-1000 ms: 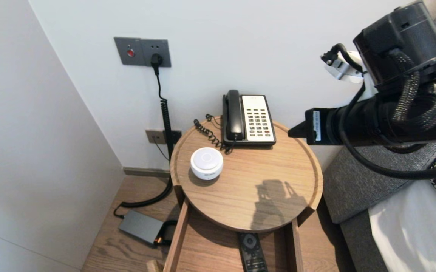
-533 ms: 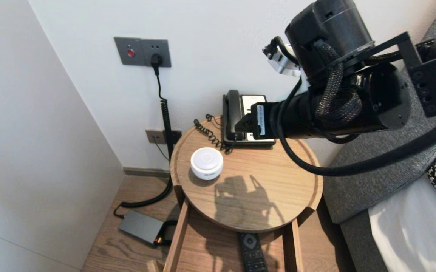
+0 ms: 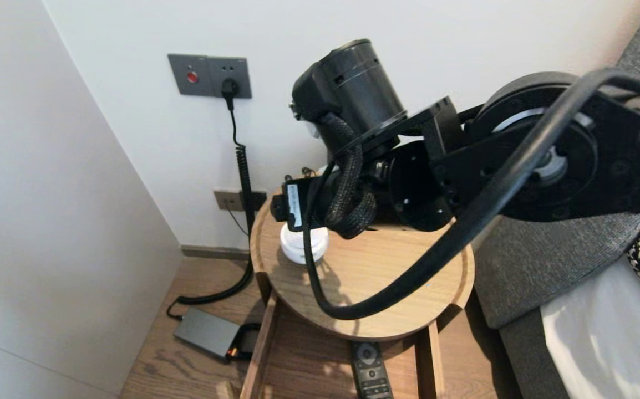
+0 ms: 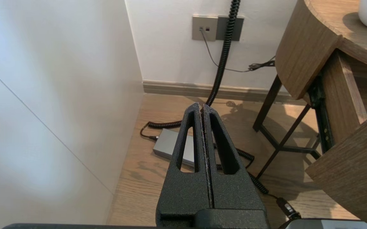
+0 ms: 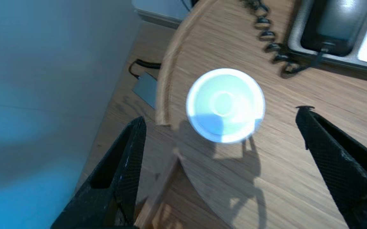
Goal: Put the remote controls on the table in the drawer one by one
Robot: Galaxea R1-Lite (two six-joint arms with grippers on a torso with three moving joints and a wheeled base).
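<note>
White round puck [image 5: 225, 95] under right gripper [image 5: 220, 114], fingers spread, seemingly untouched; left gripper [image 4: 202, 108] closed beside table [image 4: 301, 47].

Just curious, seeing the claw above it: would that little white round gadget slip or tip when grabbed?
The white gadget looks like smooth hard plastic, so it may slip in the open right gripper. Squat and wide, it seems unlikely to tip.

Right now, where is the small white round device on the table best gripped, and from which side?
Probably grip the white round device across its side wall, coming from above. It stands upright, low and circular, with a flat top, so any two opposite sides fit. The right gripper hangs over it, fingers wide apart; avoid the phone cord.
</note>
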